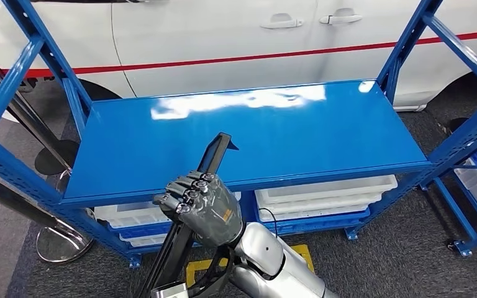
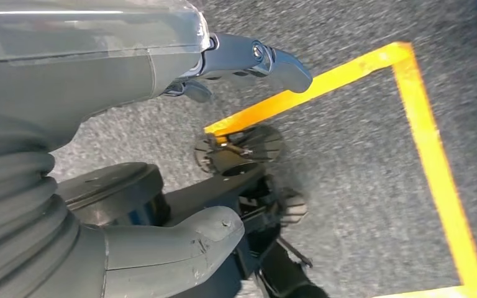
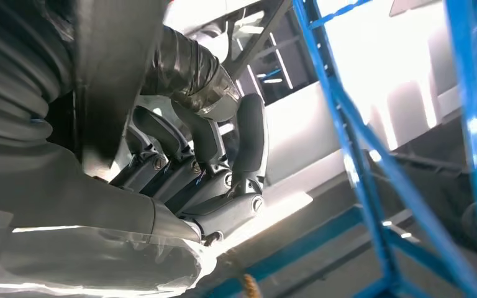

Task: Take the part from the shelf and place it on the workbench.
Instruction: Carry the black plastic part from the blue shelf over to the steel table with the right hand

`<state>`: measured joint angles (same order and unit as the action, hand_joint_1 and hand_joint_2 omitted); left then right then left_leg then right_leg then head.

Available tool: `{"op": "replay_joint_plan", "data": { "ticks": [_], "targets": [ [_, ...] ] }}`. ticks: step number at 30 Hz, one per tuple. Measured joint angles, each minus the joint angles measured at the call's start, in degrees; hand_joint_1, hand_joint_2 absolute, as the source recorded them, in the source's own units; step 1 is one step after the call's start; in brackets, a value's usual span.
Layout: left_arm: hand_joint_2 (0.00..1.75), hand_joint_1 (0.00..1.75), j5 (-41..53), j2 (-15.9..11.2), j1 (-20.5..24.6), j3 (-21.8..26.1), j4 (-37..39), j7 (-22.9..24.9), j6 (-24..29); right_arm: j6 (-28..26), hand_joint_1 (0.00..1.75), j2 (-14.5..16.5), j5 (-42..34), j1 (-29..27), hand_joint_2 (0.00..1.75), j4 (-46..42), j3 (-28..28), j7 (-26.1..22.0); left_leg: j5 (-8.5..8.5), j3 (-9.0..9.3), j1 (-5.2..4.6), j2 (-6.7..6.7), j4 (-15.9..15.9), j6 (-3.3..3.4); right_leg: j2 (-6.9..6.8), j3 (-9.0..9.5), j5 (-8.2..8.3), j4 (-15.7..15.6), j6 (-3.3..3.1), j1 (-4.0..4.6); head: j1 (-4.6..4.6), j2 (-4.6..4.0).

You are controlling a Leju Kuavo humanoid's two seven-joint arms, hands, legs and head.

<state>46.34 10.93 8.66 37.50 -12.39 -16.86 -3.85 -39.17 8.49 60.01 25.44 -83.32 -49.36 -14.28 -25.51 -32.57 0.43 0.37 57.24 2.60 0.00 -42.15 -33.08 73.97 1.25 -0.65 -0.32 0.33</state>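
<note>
The right hand point(image 1: 199, 202) grips a long black part point(image 1: 214, 155) in front of the blue shelf point(image 1: 254, 133). Its fingers point(image 1: 189, 186) are curled around the part about midway along its length. The part is a narrow, flat-sided bar, tilted so that its upper end reaches over the front edge of the shelf's top board and its lower end runs down toward the floor past a silver fitting at the bottom of the head view. In that view the upper tip overlaps the glossy blue surface; whether it touches the board cannot be told.

In the right wrist view the same hand point(image 3: 205, 167) is wrapped tightly around the dark part point(image 3: 115, 81), with the fingers point(image 3: 248, 133) closed across it and the blue shelf uprights point(image 3: 360, 155) just beyond.

The left hand point(image 2: 180, 155) hangs over grey carpet with yellow floor tape point(image 2: 422, 136) marking a box shape. It holds nothing: the thumb point(image 2: 180, 245) and the darker fingers point(image 2: 254, 59) stand well apart (dark robot body parts sit between them and the floor).

Under the top board, white plastic trays point(image 1: 326, 192) are stacked on the lower level, with more white trays point(image 1: 130, 214) to the right. A white car point(image 1: 223, 37) with a red stripe stands behind the shelf.
</note>
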Motion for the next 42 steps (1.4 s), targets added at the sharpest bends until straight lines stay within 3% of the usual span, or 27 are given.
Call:
{"op": "replay_joint_plan", "data": {
  "ticks": [1,2,4,6,9,10,12,14,15,16,18,20,21,23,26,27,28,30,31,32,33,35,37,38,40,42],
  "targets": [
    [1.75,0.00,0.22,0.01,0.04,-0.14,0.00,0.07,-0.10,0.07,1.75,-0.33,0.03,0.52,1.75,0.33,-0.50,0.17,0.45,-0.77,0.01,0.03,0.19,-0.12,-0.01,0.72,0.65,0.46,0.12,-0.11,-0.01,0.00],
    [1.75,0.00,0.35,0.02,0.09,-0.28,0.00,0.13,-0.17,0.27,1.75,-0.59,-0.71,1.01,1.75,0.67,-0.94,0.11,0.83,-1.52,0.03,0.04,0.47,-0.27,-0.02,2.51,2.04,-1.14,0.17,-0.21,0.00,0.00],
    [1.75,0.00,0.45,0.05,0.18,-0.51,0.00,0.22,-0.23,0.81,1.75,-0.89,-3.90,1.97,1.75,1.24,-1.60,-0.46,1.38,-2.86,0.03,0.02,1.23,-0.73,-0.01,7.97,3.92,-8.39,-0.01,-0.27,0.00,0.00],
    [1.75,0.00,0.47,0.09,0.26,-0.66,0.00,0.26,-0.23,0.77,1.75,-1.00,-6.41,2.66,1.75,1.47,-1.98,-1.25,1.87,-3.58,-0.05,0.02,1.76,-1.39,0.04,11.11,3.79,-13.52,-0.51,-0.04,-0.02,0.00],
    [1.75,0.00,0.53,0.24,0.43,-0.80,0.00,0.27,-0.25,-0.06,1.75,-1.06,-6.75,2.88,1.75,1.49,-2.41,-1.91,2.62,-4.00,0.11,-0.01,1.85,-2.60,-0.03,10.82,4.33,-14.60,-1.71,0.20,-0.01,0.00],
    [1.75,0.00,0.56,0.29,0.43,-0.83,0.00,0.27,-0.28,-0.14,1.75,-1.07,-6.63,3.00,1.75,1.50,-2.55,-1.95,1.93,-4.37,0.23,-0.05,2.38,-2.93,-0.11,10.51,4.85,-14.74,-2.23,0.17,-0.02,0.00],
    [1.75,0.00,0.71,0.34,0.42,-0.89,0.00,0.28,-0.34,0.14,1.75,-1.09,-6.59,3.30,1.75,1.50,-2.80,-1.95,-2.10,-5.83,0.41,-0.12,6.28,-3.35,-0.27,9.53,5.99,-15.01,-3.09,0.06,-0.09,0.00],
    [1.75,0.00,0.93,0.38,0.43,-1.04,0.00,0.27,-0.42,0.90,1.75,-1.20,-7.78,3.45,1.75,1.50,-3.01,-2.15,-7.16,-7.67,0.43,-0.14,12.96,-3.67,-0.29,8.15,7.04,-14.96,-3.46,0.24,-0.17,0.00],
    [1.75,0.00,1.02,0.39,0.42,-1.11,0.00,0.26,-0.44,1.38,1.75,-1.28,-8.77,3.45,1.75,1.52,-3.04,-2.37,-8.71,-8.22,0.45,-0.14,15.75,-3.80,-0.30,7.52,7.50,-14.92,-3.51,0.33,-0.17,0.00],
    [1.75,0.00,1.04,0.39,0.39,-1.19,0.00,0.24,-0.46,2.06,1.75,-1.45,-10.00,3.47,1.75,1.59,-3.09,-2.69,-9.13,-8.05,0.45,-0.13,17.27,-3.87,-0.32,6.79,7.99,-14.83,-3.50,0.41,-0.16,0.00],
    [1.75,0.00,1.03,0.38,0.33,-1.25,0.00,0.21,-0.48,3.31,1.75,-1.79,-11.75,3.54,1.75,1.71,-3.20,-3.20,-7.16,-5.20,0.45,-0.13,15.19,-3.82,-0.33,5.33,8.90,-14.53,-3.35,0.45,-0.17,0.00],
    [1.75,0.00,1.03,0.37,0.33,-1.30,0.00,0.19,-0.48,4.17,1.75,-1.98,-11.58,3.75,1.75,1.76,-3.36,-3.21,-4.90,0.23,0.41,-0.14,7.78,-3.48,-0.29,4.02,9.75,-14.11,-3.01,0.46,-0.19,0.00],
    [1.75,0.00,1.05,0.37,0.36,-1.35,0.00,0.15,-0.48,4.46,1.75,-2.02,-11.03,3.92,1.75,1.76,-3.52,-3.02,-4.54,2.42,0.27,-0.19,4.41,-3.20,-0.26,3.62,10.14,-13.98,-2.73,0.46,-0.18,0.00],
    [1.75,0.00,1.08,0.37,0.34,-1.47,0.00,0.08,-0.50,4.97,1.75,-2.10,-10.38,4.34,1.75,1.75,-3.95,-2.67,-4.88,4.01,-0.09,-0.33,1.17,-2.57,-0.25,3.34,10.91,-13.98,-2.04,0.45,-0.17,0.00],
    [1.75,0.00,1.09,0.44,0.26,-1.62,0.00,0.07,-0.54,5.36,1.75,-2.27,-10.63,4.58,1.75,1.75,-4.19,-2.49,-3.58,3.32,-0.12,-0.32,0.66,-1.47,-0.21,3.09,11.51,-14.19,-0.94,0.35,-0.15,0.00],
    [1.75,0.00,1.09,0.49,0.30,-1.66,0.00,0.06,-0.54,5.37,1.75,-2.35,-10.68,4.63,1.75,1.75,-4.21,-2.46,-2.92,2.94,0.00,-0.21,0.45,-0.97,-0.16,2.61,10.42,-13.39,-0.66,0.29,-0.13,0.00],
    [1.75,0.00,1.09,0.54,0.33,-1.68,0.00,0.05,-0.55,5.37,1.75,-2.44,-10.73,4.68,1.75,1.75,-4.23,-2.46,-2.22,2.45,0.13,-0.09,0.27,-0.55,-0.10,1.79,8.32,-11.45,-0.44,0.25,-0.12,0.00],
    [1.75,0.00,1.09,0.58,0.36,-1.70,0.00,0.06,-0.55,5.42,1.75,-2.66,-10.90,4.73,1.75,1.75,-4.28,-2.39,-1.13,1.11,0.07,0.06,0.31,-0.07,-0.06,-0.42,2.87,-4.55,-0.15,0.14,-0.10,0.00],
    [1.75,0.00,1.09,0.58,0.35,-1.70,0.00,0.07,-0.55,5.45,1.75,-2.77,-10.93,4.74,1.75,1.75,-4.31,-2.24,-0.63,0.37,0.04,0.09,0.39,-0.05,-0.06,-1.23,1.16,-1.07,-0.03,0.11,-0.12,0.00],
    [1.75,0.00,1.08,0.59,0.33,-1.70,0.00,0.07,-0.54,5.48,1.75,-2.89,-10.87,4.75,1.75,1.75,-4.33,-2.00,-0.16,-0.37,0.02,0.12,0.49,-0.10,-0.06,-1.29,0.68,1.02,0.05,0.08,-0.12,0.00],
    [1.75,0.00,1.08,0.59,0.33,-1.70,0.00,0.07,-0.53,5.46,1.75,-2.98,-10.74,4.79,1.75,1.75,-4.34,-1.69,0.27,-1.07,0.01,0.13,0.64,-0.19,-0.06,-0.33,1.27,1.10,0.05,0.05,-0.11,0.00],
    [1.75,0.00,1.06,0.62,0.35,-1.70,0.00,0.05,-0.52,5.38,1.75,-3.07,-10.45,5.02,1.75,1.73,-4.35,-1.20,0.92,-2.24,0.00,0.11,1.06,-0.50,-0.06,4.72,3.55,-4.73,-0.23,0.00,-0.12,0.00],
    [1.75,0.00,1.06,0.71,0.41,-1.70,0.00,0.04,-0.52,5.28,1.75,-3.06,-10.33,5.38,1.75,1.62,-4.36,-0.95,1.42,-3.01,-0.14,0.05,1.48,-1.01,-0.04,9.69,4.24,-11.90,-0.71,0.20,-0.13,0.00],
    [1.75,0.00,1.06,0.76,0.49,-1.70,0.00,0.04,-0.52,5.25,1.75,-3.06,-10.30,5.53,1.75,1.55,-4.36,-0.86,1.66,-3.19,-0.20,0.03,1.61,-1.33,-0.02,10.88,4.12,-13.92,-0.95,0.31,-0.12,0.00],
    [1.75,0.00,1.07,0.81,0.62,-1.72,0.01,0.03,-0.52,5.25,1.75,-3.06,-10.29,5.64,1.75,1.45,-4.37,-0.73,2.27,-3.38,-0.21,0.02,1.55,-2.04,0.00,10.78,4.47,-14.56,-1.54,0.48,-0.12,0.00],
    [1.75,0.00,1.07,0.83,0.66,-1.72,0.02,0.03,-0.52,5.26,1.75,-3.06,-10.30,5.73,1.75,1.43,-4.37,-0.62,1.32,-4.05,-0.01,-0.01,2.45,-2.71,-0.10,10.24,5.28,-14.95,-2.48,0.34,-0.14,0.00]
  ]
}}
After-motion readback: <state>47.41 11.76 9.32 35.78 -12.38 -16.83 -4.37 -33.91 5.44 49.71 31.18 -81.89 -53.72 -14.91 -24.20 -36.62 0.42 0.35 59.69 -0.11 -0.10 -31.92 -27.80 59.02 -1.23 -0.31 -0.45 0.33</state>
